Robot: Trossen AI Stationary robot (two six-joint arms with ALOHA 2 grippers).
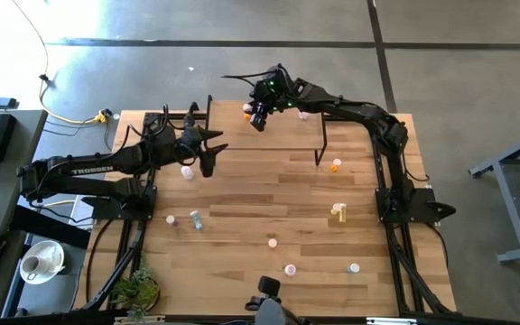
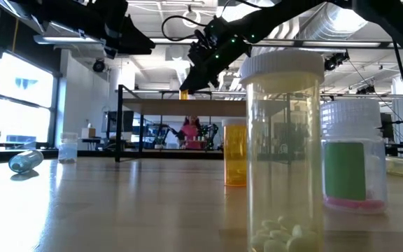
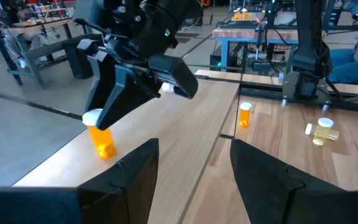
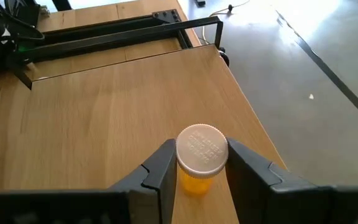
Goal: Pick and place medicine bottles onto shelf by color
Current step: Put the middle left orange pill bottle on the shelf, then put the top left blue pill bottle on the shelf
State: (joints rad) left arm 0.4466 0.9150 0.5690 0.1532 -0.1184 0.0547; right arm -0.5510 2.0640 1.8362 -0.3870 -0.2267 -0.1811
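Observation:
My right gripper (image 1: 258, 116) is shut on an orange medicine bottle (image 3: 102, 138) with a white cap, over the far left corner of the shelf (image 1: 283, 140). The shelf is a light wood top on thin black legs at the table's far side. A pale bottle (image 1: 303, 115) stands on the shelf farther right. My left gripper (image 3: 191, 180) hovers open with nothing between its fingers, left of the shelf and above a pinkish bottle (image 1: 187, 171) on the table. My right gripper pinches the orange bottle's white cap (image 4: 202, 149) between its two fingers (image 4: 160, 169), one on each side. The fingers slant down from the table's right side. The bottle is upright below them, its base (image 3: 105, 152) at the shelf top; whether it touches, I cannot tell.
Loose bottles lie scattered on the table: an orange one (image 1: 336, 165) by the shelf's right leg, a yellow one (image 1: 338, 212), a blue-grey one (image 1: 195, 218) and several pale ones near the front edge. Three bottles stand close in front of the low camera, including a tall clear-yellow one (image 2: 282, 154).

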